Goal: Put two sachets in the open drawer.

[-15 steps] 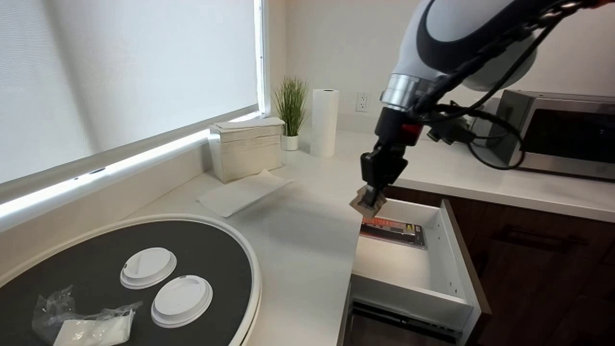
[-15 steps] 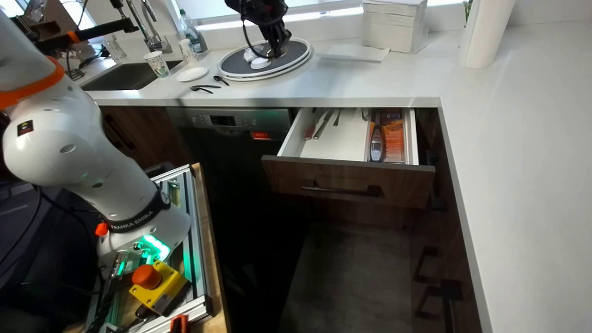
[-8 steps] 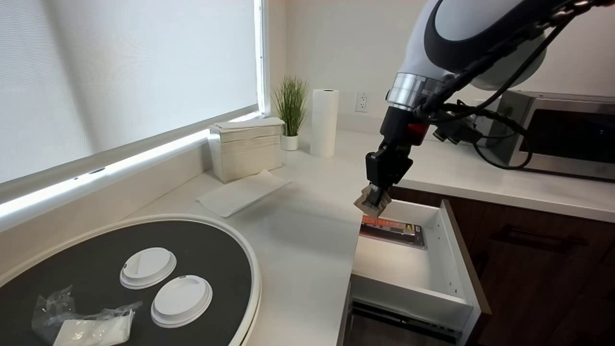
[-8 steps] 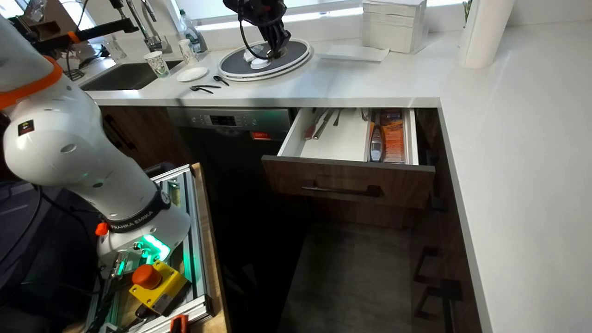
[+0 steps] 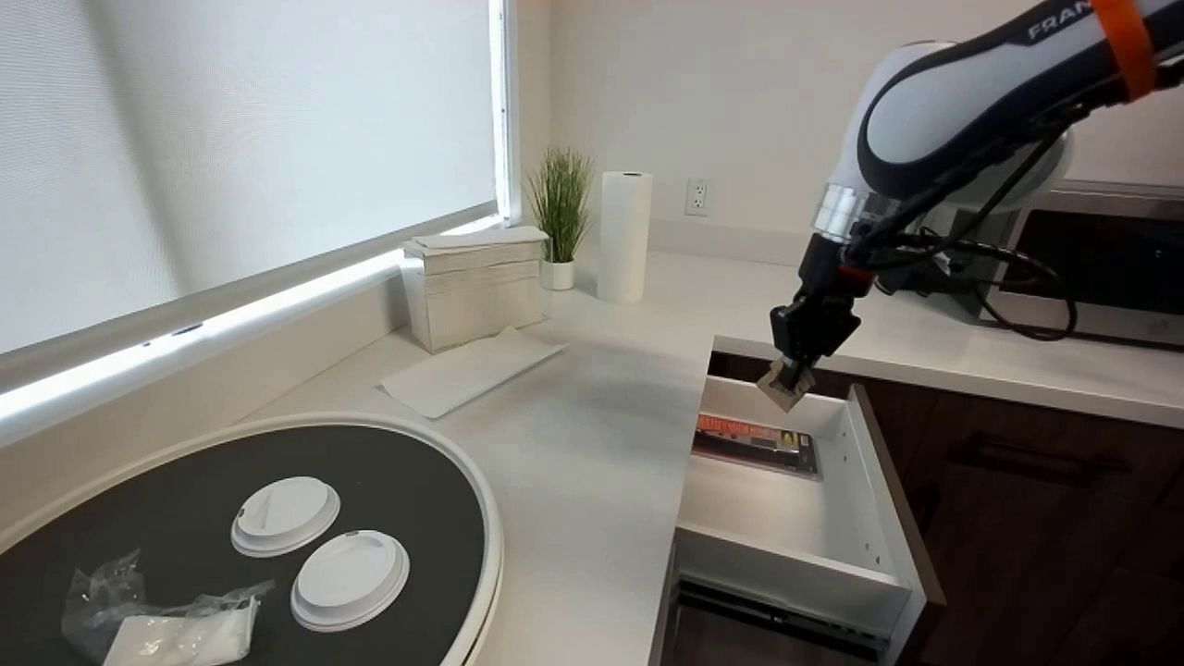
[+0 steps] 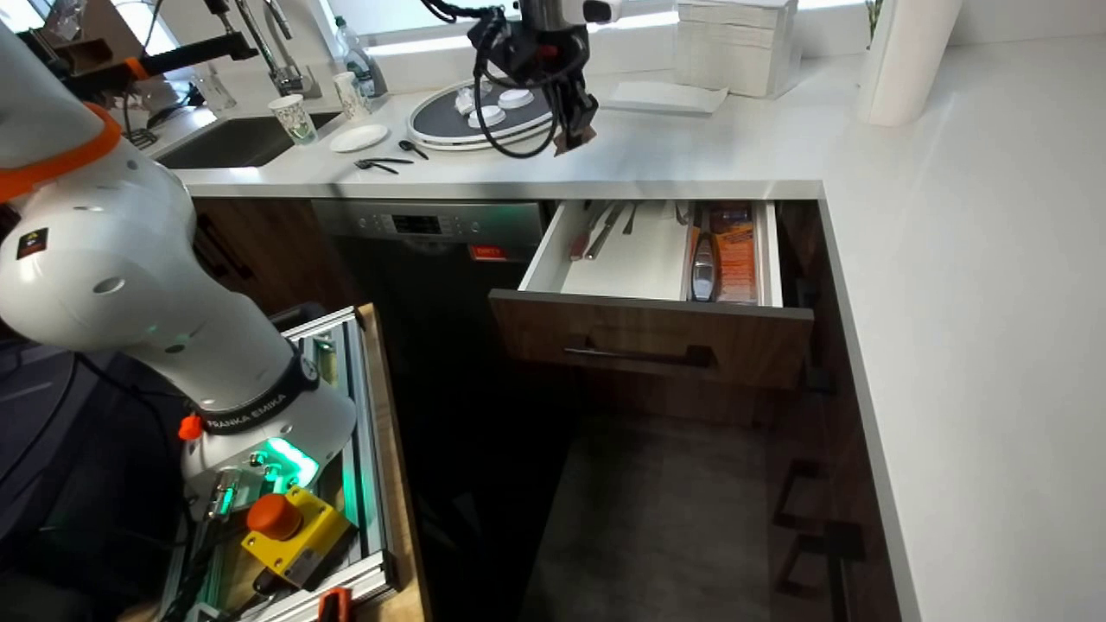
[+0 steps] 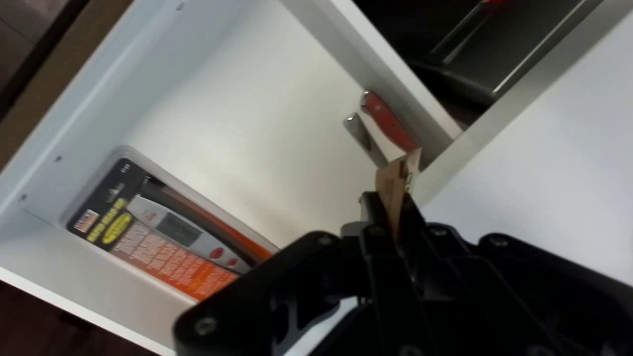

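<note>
My gripper [image 5: 793,372] is shut on a small brown paper sachet [image 5: 775,388], which juts from the fingertips. In the wrist view the gripper [image 7: 389,205] pinches the sachet [image 7: 394,180]; I cannot tell whether it holds one or two. In an exterior view the gripper [image 6: 574,138] and sachet [image 6: 587,135] appear in front of the round tray. The open white drawer [image 5: 786,518] is below the gripper; it also shows in an exterior view [image 6: 626,272] and in the wrist view [image 7: 257,109]. No separate second sachet can be made out.
A packaged thermometer [image 7: 183,230] lies along one side of the drawer. Red- and grey-handled utensils [image 7: 388,121] lie at its opposite side. The counter edge [image 7: 474,148] borders the drawer. The round dark tray [image 5: 407,499] holds two white lids [image 5: 351,578] and a plastic-wrapped packet [image 5: 180,638].
My gripper, still holding the sachet, has moved away from the round tray and past the counter edge, to above the drawer. The drawer and other objects have not moved.
</note>
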Controlling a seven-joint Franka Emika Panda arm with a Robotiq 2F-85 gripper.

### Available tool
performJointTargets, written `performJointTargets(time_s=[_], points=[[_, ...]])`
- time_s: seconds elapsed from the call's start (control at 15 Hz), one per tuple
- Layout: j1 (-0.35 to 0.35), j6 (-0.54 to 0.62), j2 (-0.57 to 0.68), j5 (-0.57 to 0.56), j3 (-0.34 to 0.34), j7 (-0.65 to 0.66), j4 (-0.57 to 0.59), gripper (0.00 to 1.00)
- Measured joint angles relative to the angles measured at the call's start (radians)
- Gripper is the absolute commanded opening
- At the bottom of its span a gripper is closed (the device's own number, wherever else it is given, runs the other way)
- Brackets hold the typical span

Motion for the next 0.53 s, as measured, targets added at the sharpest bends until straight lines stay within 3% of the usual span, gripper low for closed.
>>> performJointTargets(time_s=[0.33,0.53], points=[[-0.064,0.145,0.069,0.000,-0.074,-0.012,-0.079,0.02],[-0.078,0.233,0.134,0.035,-0.085,-0.057,-0.100,0.02]])
